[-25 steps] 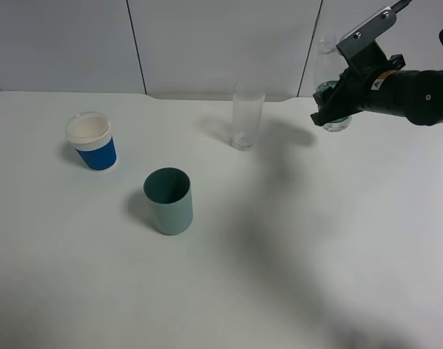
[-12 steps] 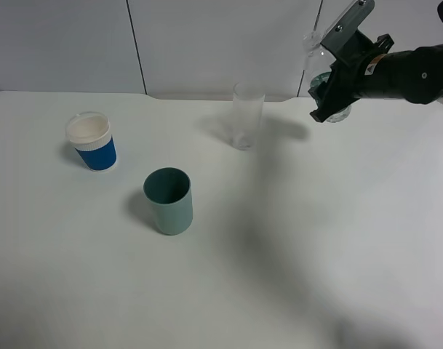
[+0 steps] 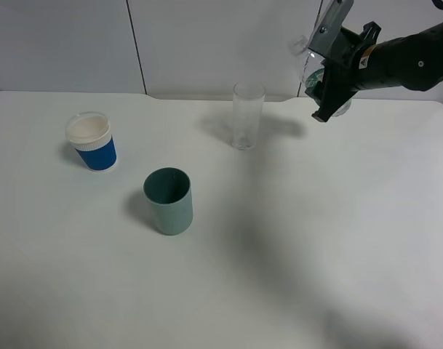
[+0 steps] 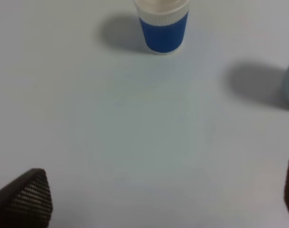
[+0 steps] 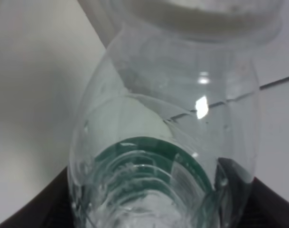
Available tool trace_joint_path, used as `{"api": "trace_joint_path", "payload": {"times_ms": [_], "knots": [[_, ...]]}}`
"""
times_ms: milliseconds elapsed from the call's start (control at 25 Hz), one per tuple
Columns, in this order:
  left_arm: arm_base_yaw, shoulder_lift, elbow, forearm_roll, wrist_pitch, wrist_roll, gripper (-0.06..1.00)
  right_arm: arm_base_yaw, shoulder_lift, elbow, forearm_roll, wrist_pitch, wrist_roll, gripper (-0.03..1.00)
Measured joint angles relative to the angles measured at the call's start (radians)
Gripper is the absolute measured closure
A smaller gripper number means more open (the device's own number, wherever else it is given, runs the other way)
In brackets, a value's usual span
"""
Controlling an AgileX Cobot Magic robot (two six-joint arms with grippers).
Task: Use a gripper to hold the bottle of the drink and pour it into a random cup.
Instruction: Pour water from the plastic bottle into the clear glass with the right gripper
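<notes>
My right gripper [image 3: 325,93] is shut on the bottle of the drink [image 3: 309,58], a clear plastic bottle with a green band, held in the air at the back right. The bottle is tilted, with its neck pointing up and to the left. In the right wrist view the bottle [image 5: 168,142] fills the picture between the dark fingers [image 5: 30,211]. The cup [image 3: 247,116], a tall clear glass, stands upright on the white table [image 3: 316,240], to the left of the bottle and lower. My left gripper [image 4: 158,199] is open above bare table and holds nothing.
A teal-green cup [image 3: 168,201] stands in the middle left of the table. A blue-and-white paper cup [image 3: 92,142] stands further left, and the left wrist view shows this paper cup [image 4: 162,23] ahead of the gripper. A white panelled wall rises behind the table.
The right arm has lifted the bottle higher and a little to the left, and tilted it more. The glass and the other cups have not moved.
</notes>
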Motion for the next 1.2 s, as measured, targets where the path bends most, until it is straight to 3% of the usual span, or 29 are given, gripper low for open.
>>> {"api": "trace_joint_path", "payload": {"times_ms": [360, 960, 1200], "knots": [[0.000, 0.000, 0.000, 0.000, 0.000, 0.000, -0.05, 0.027, 0.058, -0.112, -0.131, 0.143, 0.011, 0.41], [0.000, 0.000, 0.000, 0.000, 0.000, 0.000, -0.05, 0.065, 0.081, -0.193, -0.336, 0.209, 0.028, 0.41], [0.000, 0.000, 0.000, 0.000, 0.000, 0.000, -0.05, 0.069, 0.081, -0.193, -0.358, 0.227, 0.030, 0.41]]}}
